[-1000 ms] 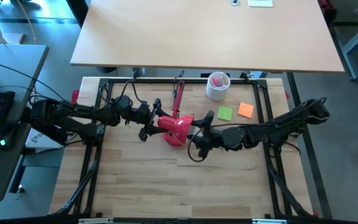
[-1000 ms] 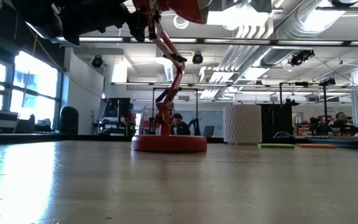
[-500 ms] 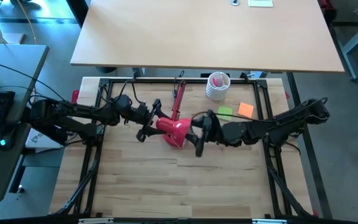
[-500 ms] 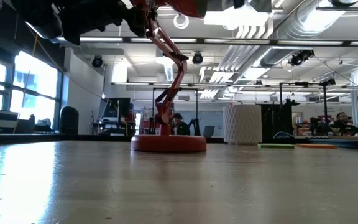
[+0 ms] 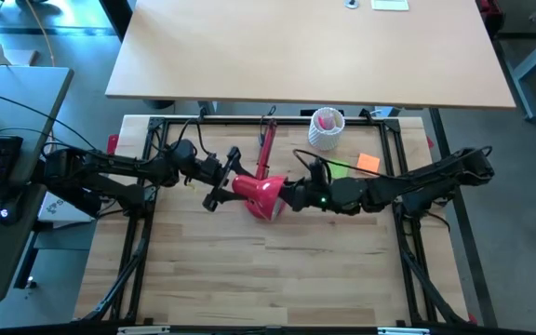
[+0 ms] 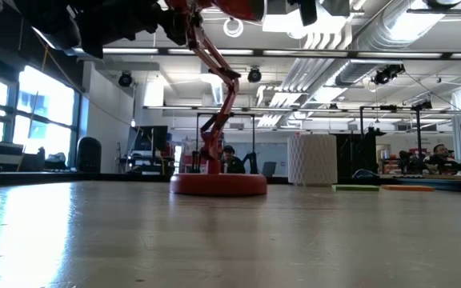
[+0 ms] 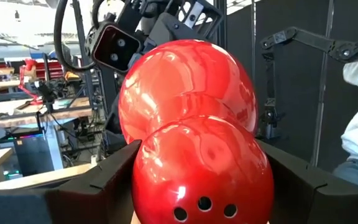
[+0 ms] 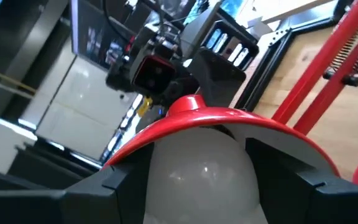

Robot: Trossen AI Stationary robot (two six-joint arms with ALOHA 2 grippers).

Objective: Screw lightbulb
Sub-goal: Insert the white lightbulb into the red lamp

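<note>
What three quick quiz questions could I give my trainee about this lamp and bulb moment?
1. True or false: the left gripper grips the red lamp shade from behind.
2. What does the right gripper hold? A) the lightbulb B) the orange note C) the white perforated cup
3. Fill in: the bulb sits at the shade's open ____.

Key: 1 true; 2 A; 3 mouth.

Grey floor [image 5: 529,186], large windows [image 6: 22,104], ceiling ducts [image 6: 390,32]
</note>
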